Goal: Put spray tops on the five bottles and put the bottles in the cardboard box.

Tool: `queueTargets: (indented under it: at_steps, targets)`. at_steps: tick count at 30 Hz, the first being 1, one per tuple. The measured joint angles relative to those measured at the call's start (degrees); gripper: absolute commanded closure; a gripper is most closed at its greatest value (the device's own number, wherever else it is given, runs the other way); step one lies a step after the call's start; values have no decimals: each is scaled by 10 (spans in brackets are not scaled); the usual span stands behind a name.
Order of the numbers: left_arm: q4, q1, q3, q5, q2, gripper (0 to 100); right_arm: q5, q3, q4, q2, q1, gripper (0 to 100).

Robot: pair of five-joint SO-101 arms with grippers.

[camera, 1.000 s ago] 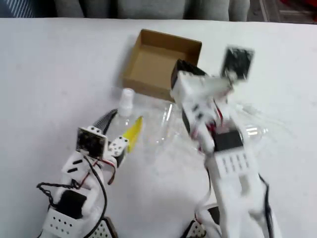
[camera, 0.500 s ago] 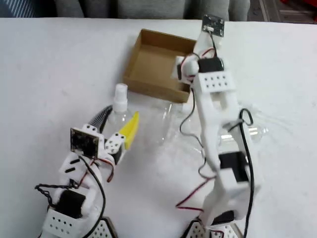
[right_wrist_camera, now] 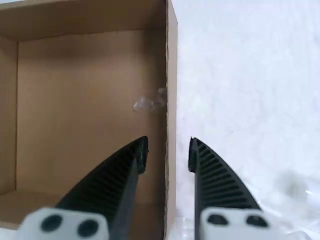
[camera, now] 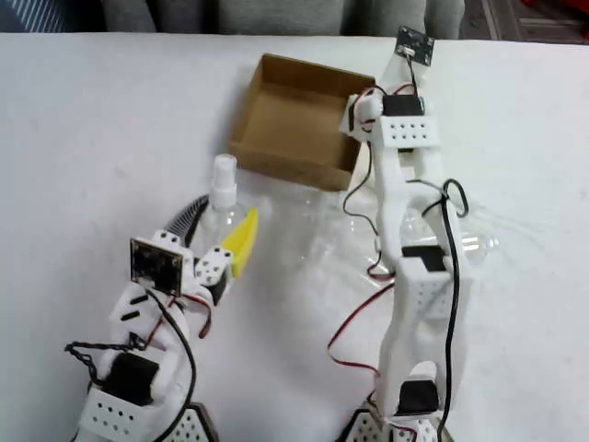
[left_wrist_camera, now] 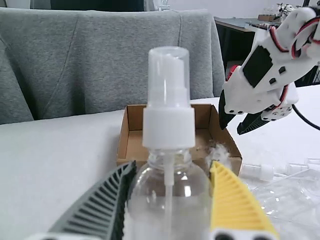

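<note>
Lower left, the left gripper point(camera: 224, 241) is still clamping the spray bottle point(camera: 222, 195); the right gripper point(right_wrist_camera: 167, 147), fingers apart, is now straddling the cardboard box point(camera: 276, 158) at its right wall.

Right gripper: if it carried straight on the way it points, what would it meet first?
Probably the side-wall rim of the brown cardboard box, which lines up between the open fingers of the right gripper; how far off it is remains unclear.
</note>
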Motion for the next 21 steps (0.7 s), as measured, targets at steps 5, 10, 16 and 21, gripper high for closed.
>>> queueTargets:
  at_steps: [5, 10, 16, 21]
  targets:
    - [0, 0, 0, 0, 0, 977, 0, -74, 0, 84, -2, 900]
    - [0, 0, 0, 0, 0, 977, 13, -145, 35, 157, -7, 965]
    - [0, 0, 0, 0, 0, 977, 127, -260, 154, 205, -34, 983]
    - [0, 0, 0, 0, 0, 977, 274, -341, 243, 222, -33, 982]
